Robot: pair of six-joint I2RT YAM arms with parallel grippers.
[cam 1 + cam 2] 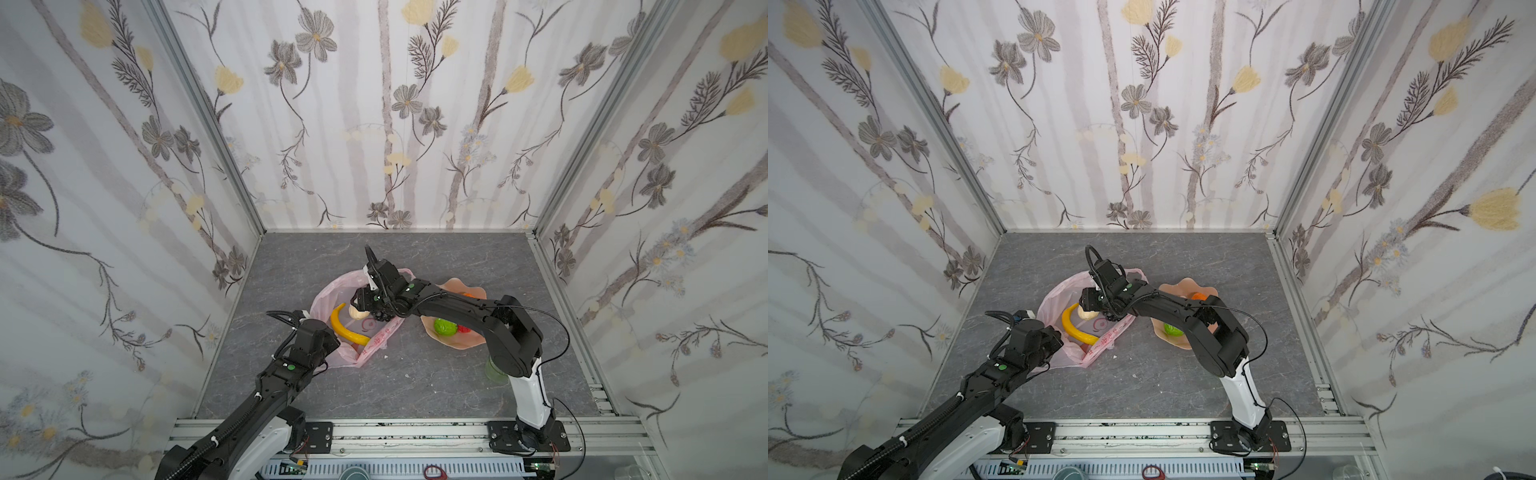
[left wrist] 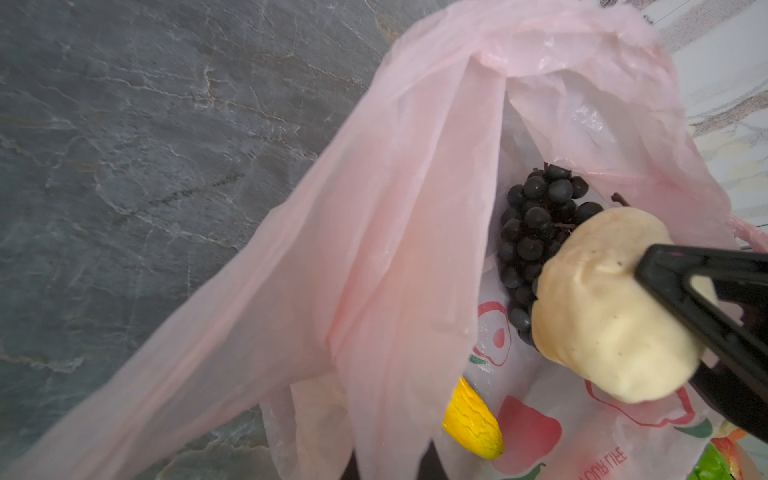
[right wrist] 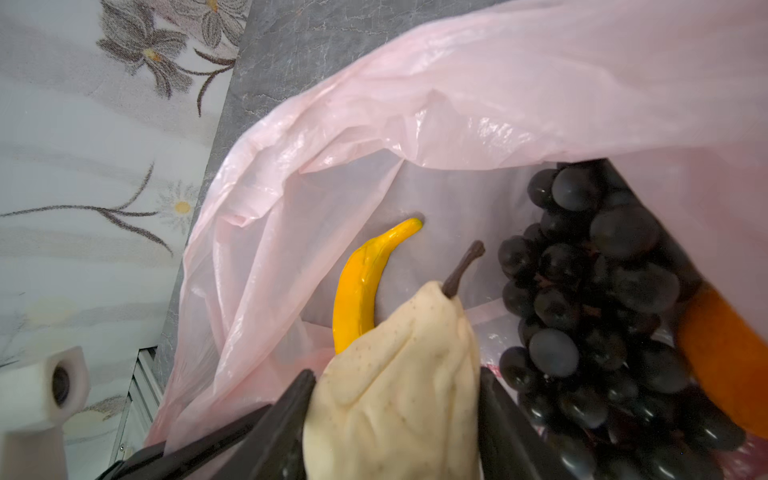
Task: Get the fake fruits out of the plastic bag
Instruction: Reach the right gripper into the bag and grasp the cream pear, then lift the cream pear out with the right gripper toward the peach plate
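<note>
My right gripper (image 3: 392, 384) is clamped on the beige pear-shaped fruit (image 3: 399, 345), stem pointing out, just over the open plastic bag (image 1: 322, 297). My left gripper (image 1: 332, 341) is pinched tight on the bag's near edge, holding the pink film up. Down inside lie the banana (image 3: 361, 282), the grape bunch (image 3: 590, 291) and an orange (image 3: 723, 365), and the green fruit (image 1: 444, 327) sits on the plate (image 1: 469, 340).

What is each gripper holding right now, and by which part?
The right gripper clamps the beige lumpy plastic pear across its wide body, stem free. The left gripper pinches the thin translucent pink plastic bag by its rim.
</note>
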